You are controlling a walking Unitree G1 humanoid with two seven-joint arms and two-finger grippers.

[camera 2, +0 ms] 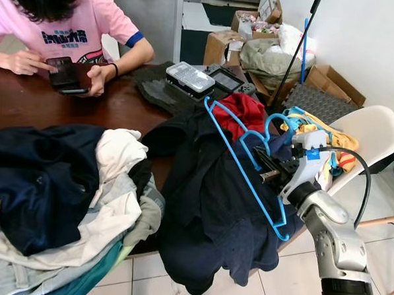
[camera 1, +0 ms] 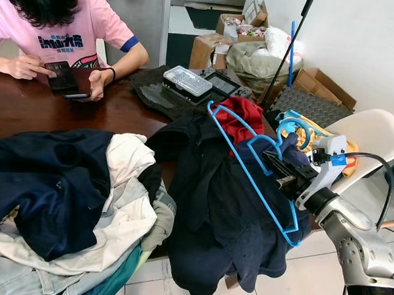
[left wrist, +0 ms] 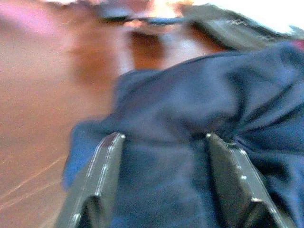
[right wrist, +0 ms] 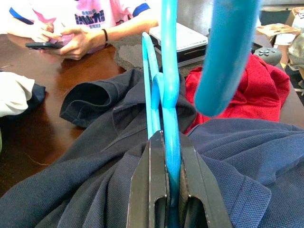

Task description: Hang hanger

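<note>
A blue plastic hanger [right wrist: 170, 71] is clamped between the fingers of my right gripper [camera 1: 277, 163], which is shut on it near the hook. The hanger slants across a navy polo shirt [camera 1: 213, 208] that drapes over the near right edge of the dark wooden table [camera 1: 53, 110]. Its hook [camera 1: 296, 121] curls up just behind the gripper. A red garment [camera 1: 243, 117] lies under the hanger's far corner. In the left wrist view, my left gripper [left wrist: 164, 136] stands open close above navy cloth [left wrist: 190, 95], nothing between its fingers.
A heap of navy, white and denim clothes [camera 1: 62, 193] covers the table's near left. A person [camera 1: 64, 28] in a pink shirt sits at the far side with a phone [camera 1: 62, 77]. A white chair [camera 1: 376, 134] stands to the right; boxes and bags [camera 1: 255, 51] behind.
</note>
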